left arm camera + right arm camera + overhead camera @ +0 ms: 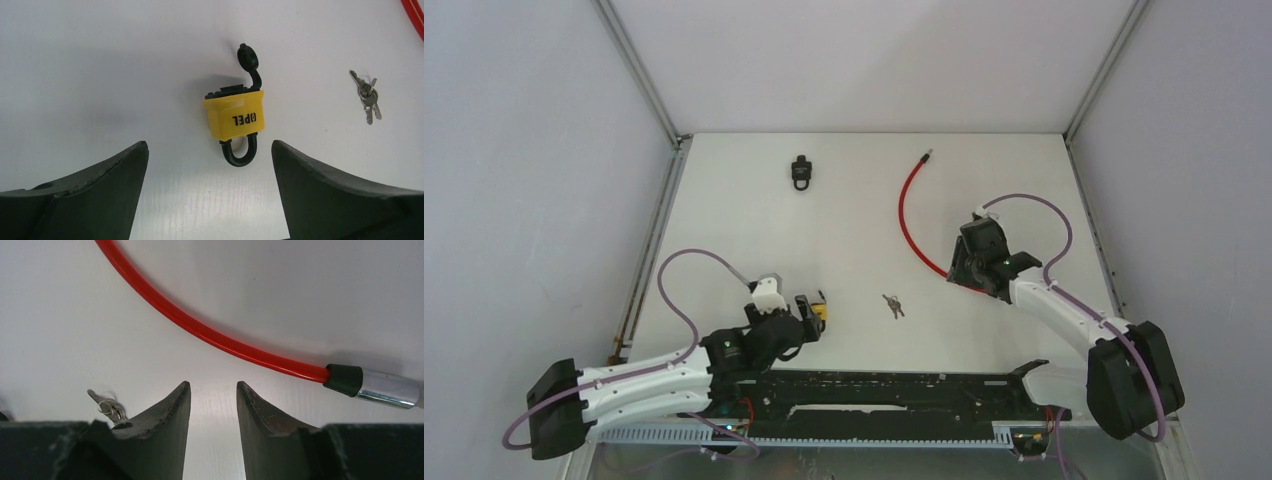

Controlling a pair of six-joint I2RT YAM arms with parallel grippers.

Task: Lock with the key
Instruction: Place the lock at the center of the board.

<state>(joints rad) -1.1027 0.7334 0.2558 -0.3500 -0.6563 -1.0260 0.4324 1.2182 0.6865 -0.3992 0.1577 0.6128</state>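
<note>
Though moving right in front of the yellow padlock (235,117), not gripping anything yet with the left fingers (115,180). Spread wide, one low on each side of the wrist frame. Lying flat on the counter (75,60) in the middle of that view, shackle end pointing down toward the gap, black flap (248,57) swung out up top, likely the keyhole cover. Sits just beyond the tips, slightly right of centre, no contact. Probably only passing the yellow one on the way to the black padlock.

Keys (366,95) off at the right of that frame, well apart from the lock; bottom centre in the overhead shot, between the two arms.

Over on the other side: right fingers (170,410) parted only narrowly, nothing between them, hovering just short of the red cable (210,337) arcing across the top, metal ferrule (390,387) at the right edge. Keys peeking out lower left there, so guessing a reach for those next.

Small black padlock (801,171) near the top of the overhead, well away from both arms.
</note>
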